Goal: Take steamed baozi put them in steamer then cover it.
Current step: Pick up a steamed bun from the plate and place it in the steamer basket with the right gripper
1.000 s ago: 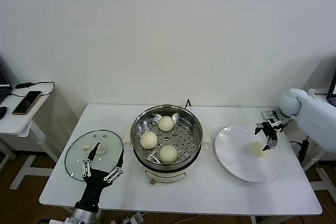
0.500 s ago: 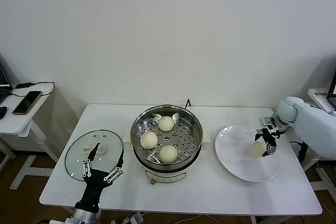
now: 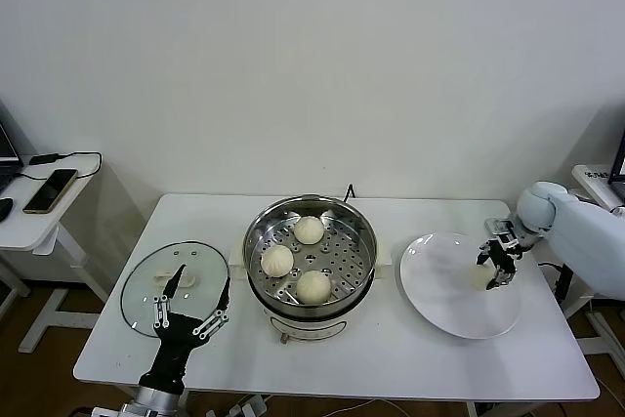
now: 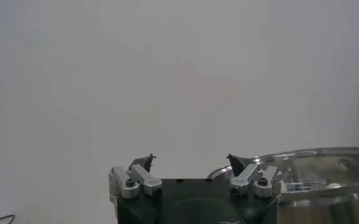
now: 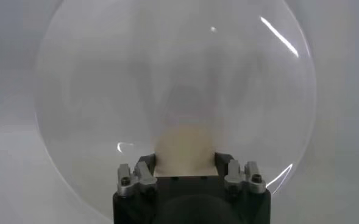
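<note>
While your left gripper [image 3: 191,312] waits spread wide at the table's [image 3: 391,358] near edge by the cover [image 3: 174,287], your right gripper [image 3: 495,267] clamps the last baozi [image 3: 479,276] on the white plate [image 3: 439,300], fingers snug on both flanks, it seems. Squeeze softly, lift straight up, carry it to the steamer [image 3: 310,253], where three buns [image 3: 312,286] leave a gap. Beyond, a side desk holds a phone [image 3: 50,189] against a plain wall.

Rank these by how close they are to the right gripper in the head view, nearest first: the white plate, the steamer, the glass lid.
From the right gripper:
1. White plate, directly under it, at the table's right.
2. Steamer, centre of the table.
3. Glass lid, far left, beside the left gripper.
</note>
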Available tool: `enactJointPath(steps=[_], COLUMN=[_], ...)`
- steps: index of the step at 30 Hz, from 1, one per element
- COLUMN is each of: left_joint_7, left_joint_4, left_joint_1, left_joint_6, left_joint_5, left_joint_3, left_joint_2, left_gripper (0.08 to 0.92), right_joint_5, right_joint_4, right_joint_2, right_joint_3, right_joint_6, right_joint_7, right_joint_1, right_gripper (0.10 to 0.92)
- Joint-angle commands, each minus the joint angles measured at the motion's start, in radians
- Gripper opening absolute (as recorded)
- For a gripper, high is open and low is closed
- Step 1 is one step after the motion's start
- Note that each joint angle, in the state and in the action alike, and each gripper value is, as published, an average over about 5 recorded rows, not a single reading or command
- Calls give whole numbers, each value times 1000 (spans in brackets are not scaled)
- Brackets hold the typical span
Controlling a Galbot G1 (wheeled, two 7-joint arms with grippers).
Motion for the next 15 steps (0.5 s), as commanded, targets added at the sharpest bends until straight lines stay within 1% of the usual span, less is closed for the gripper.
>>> enactJointPath(steps=[1,4,8,11,15], left_joint_7=[0,0,0,-1,-1], left_joint_4=[-3,-6,-11,-14,-12], left_joint_1=[-3,-9,-12,-10,-9], left_joint_6=[4,7,10,8,7], left_joint_5=[-1,-1,-1,0,0], left_joint_3=[2,5,9,11,13], left_joint_2=[4,5,4,4,6], left_gripper=[823,823,823,823,823], right_joint_5=[32,104,265,379,524], right_joint_4=[86,164,268,332,427], right_joint_2=[-27,-29,12,67,139], right_joint_3=[-42,-145,-347,-445,-512], right_joint_6=[-3,-22,-74,-121,-196], right_joint_7=[-52,-111,-159,-159,-135], right_joint_1=[127,262,501,631,723], right_gripper=[645,645,645,643,637])
